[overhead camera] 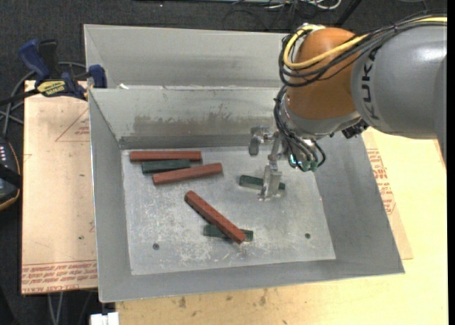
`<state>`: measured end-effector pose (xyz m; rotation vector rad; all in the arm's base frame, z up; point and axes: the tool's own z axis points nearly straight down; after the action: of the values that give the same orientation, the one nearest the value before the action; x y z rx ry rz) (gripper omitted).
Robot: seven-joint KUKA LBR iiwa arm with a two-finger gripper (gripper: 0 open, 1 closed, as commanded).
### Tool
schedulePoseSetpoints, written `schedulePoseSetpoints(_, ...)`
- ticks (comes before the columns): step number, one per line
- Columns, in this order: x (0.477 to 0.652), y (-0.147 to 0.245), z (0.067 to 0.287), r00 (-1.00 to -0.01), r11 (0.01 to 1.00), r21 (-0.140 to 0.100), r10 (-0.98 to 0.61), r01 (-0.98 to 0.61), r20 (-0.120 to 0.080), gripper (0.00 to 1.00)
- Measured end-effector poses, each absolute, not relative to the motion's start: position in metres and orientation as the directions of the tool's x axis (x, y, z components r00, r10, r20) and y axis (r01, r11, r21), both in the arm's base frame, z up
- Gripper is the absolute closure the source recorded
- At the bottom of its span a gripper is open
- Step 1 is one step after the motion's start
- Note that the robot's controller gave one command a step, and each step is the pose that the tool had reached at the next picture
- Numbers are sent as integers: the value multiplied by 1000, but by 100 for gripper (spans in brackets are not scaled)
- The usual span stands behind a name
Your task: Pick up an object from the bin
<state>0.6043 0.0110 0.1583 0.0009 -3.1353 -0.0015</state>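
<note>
While my claw (269, 188) rests at the small dark-green flat block (249, 182), right of centre in the grey metal bin (178, 249), lifting seems not yet done; spread or pressed together, I cannot tell.

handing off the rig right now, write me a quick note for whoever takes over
Gripper: down low in the right middle of the bin, right at a small dark green block. I cannot tell whether it has a grip on it.
Other things: back left, a red-brown bar, a dark green bar and a second red-brown bar. Near the front, a diagonal red-brown bar lies over a dark green piece.
Done: nothing looks lifted yet.
Left: grasp one piece and lift it out.
</note>
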Motion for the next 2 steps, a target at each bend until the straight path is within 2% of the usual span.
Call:
schedulePoseSetpoints(1,611,-36,77,-1000,1000,-1,-24,-24,6,0)
schedulePoseSetpoints(2,613,-33,82,-1000,1000,1,-27,-27,-1,100)
